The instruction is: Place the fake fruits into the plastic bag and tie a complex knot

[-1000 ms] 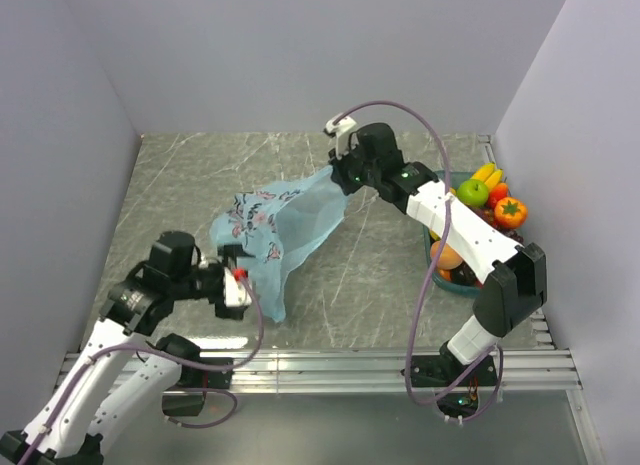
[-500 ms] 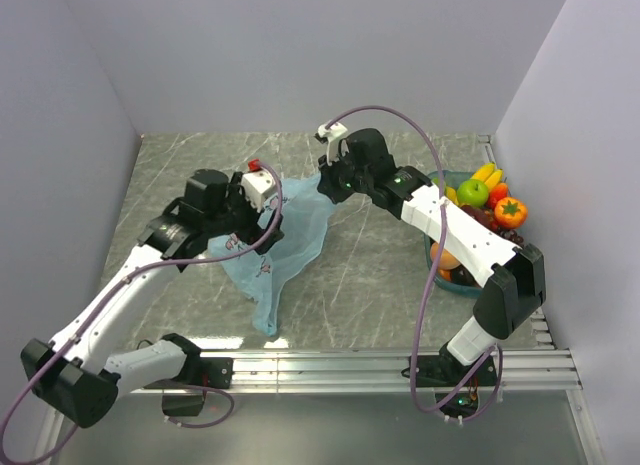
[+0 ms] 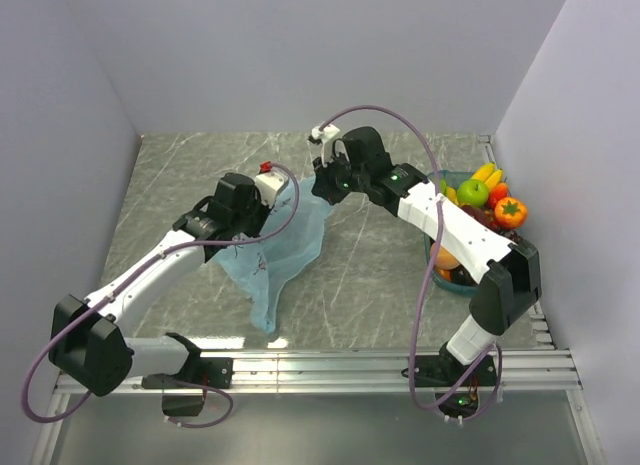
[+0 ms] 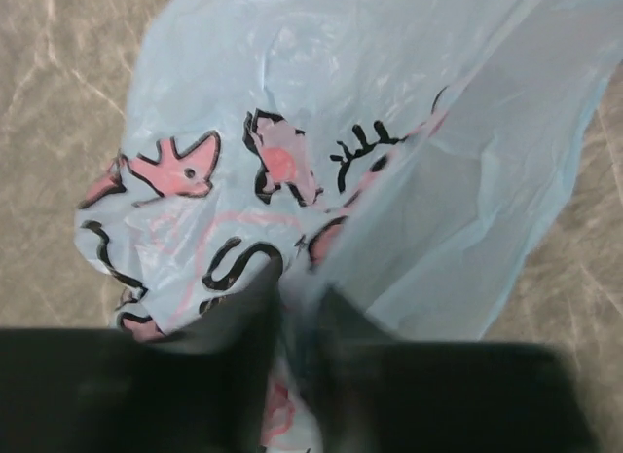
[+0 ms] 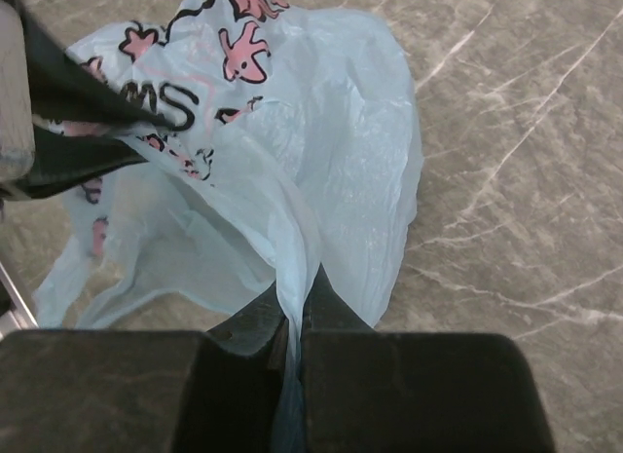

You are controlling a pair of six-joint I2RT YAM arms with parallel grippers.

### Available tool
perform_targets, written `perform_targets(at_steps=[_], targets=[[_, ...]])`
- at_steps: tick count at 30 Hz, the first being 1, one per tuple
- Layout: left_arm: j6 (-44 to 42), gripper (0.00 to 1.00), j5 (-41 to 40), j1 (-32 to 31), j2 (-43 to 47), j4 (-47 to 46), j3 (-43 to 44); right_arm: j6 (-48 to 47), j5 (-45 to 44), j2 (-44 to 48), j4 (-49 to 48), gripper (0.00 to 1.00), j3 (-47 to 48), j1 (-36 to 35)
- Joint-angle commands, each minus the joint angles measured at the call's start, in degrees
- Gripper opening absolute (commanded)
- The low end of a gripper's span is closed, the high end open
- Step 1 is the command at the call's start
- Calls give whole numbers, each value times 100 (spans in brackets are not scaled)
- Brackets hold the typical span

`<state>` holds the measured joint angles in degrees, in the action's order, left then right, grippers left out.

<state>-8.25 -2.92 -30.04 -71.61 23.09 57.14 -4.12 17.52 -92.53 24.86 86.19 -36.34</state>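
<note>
Plastic bag (image 3: 290,235) hangs slack over the table (image 3: 380,275) left of centre, pale blue with pink-and-black printed figures, and both arms have hold of its far end. The right gripper (image 5: 295,307) is nipped tight on a thin fold of film, which rises straight up between its fingers. The left gripper (image 4: 295,317) looks likewise narrowed onto the printed side of the film, a clear hand's width to the left of the right one. Two grips on opposite layers suggest the aim is to pull the layers apart and make a mouth for loading — a judgement, since no opening shows. The fake fruits (image 3: 480,200) are all heaped in a teal tray (image 3: 452,281) at the table's right edge, well apart from the bag; none is inside it.

Much is hard to read. The bag's mouth and handle loops cannot be picked out among the crumples — only one narrow tail trails toward the near edge. The right forearm crosses the tray and hides part of the heap. In the left wrist view the fingers are dark and blurred, so how much film they hold is unclear.
</note>
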Motion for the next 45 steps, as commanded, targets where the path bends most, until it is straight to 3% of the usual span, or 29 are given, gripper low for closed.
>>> perform_targets(at_steps=[1, 2, 4, 6, 9, 10, 12, 16, 21, 28, 37, 45], targets=[[358, 13, 194, -10, -115, 113, 331, -45, -2, -124, -297, 0, 380, 39], [690, 1, 239, -10, -194, 264, 454, -36, -72, -168, -367, 0, 442, 39], [1218, 0, 432, -10, -362, 581, 858, -10, -275, -335, -613, 0, 538, 65], [2263, 0, 310, -10, -353, 723, 1113, 95, -328, -581, -728, 0, 819, 127], [3372, 1, 168, -10, -476, 1188, 1447, 306, -276, -792, -807, 21, 1154, 249], [3539, 0, 221, -2, -511, 1241, 1483, 376, -206, -793, -808, 43, 1215, 302], [3822, 0, 371, -2, -573, 1312, 1475, 394, -83, -670, -825, 67, 1225, 451], [3858, 1, 458, 25, -590, 1145, 1317, 246, 76, -135, -589, 87, 1023, 794], [3445, 0, 810, 69, -661, 969, 1308, 122, 664, 867, 297, 92, 540, 1505], [3435, 1, 968, 148, -757, 837, 1387, -457, 261, 2010, 1643, 97, -356, 2788], [3400, 0, 1091, 157, -995, 934, 1589, -1232, -1021, 2538, 3357, 96, -1445, 3089], [3400, 1, 1127, 174, -1100, 969, 1624, -1109, -1743, 2565, 2972, 97, -2606, 3097]])
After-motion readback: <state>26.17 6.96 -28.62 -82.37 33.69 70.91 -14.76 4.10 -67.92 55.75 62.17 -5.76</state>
